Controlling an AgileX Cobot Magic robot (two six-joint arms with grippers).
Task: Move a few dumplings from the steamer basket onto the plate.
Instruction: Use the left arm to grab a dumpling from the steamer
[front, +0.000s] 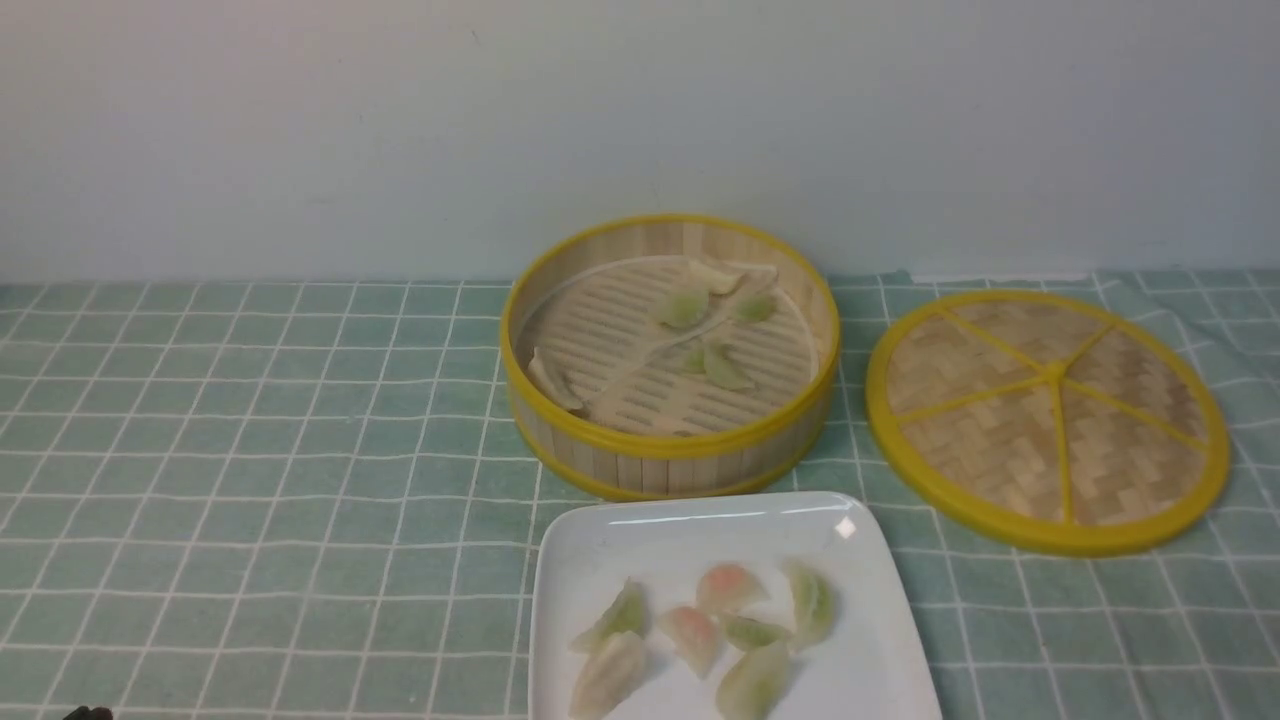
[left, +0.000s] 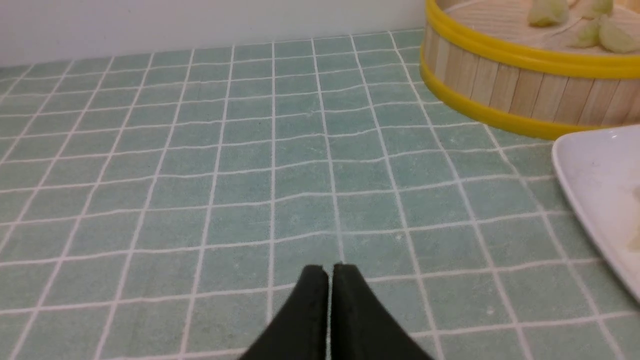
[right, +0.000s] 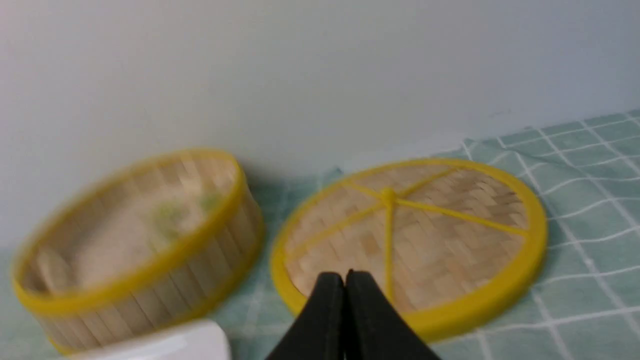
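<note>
The steamer basket stands mid-table with several pale and green dumplings on its slatted floor. It also shows in the left wrist view and, blurred, in the right wrist view. The white plate lies just in front of it and holds several dumplings, green and pink-orange. My left gripper is shut and empty, low over the cloth to the left of the plate. My right gripper is shut and empty, pointing at the lid. Neither gripper's fingers show in the front view.
The flat woven yellow-rimmed lid lies on the cloth to the right of the steamer; it also shows in the right wrist view. A green checked cloth covers the table. A pale wall rises right behind the steamer.
</note>
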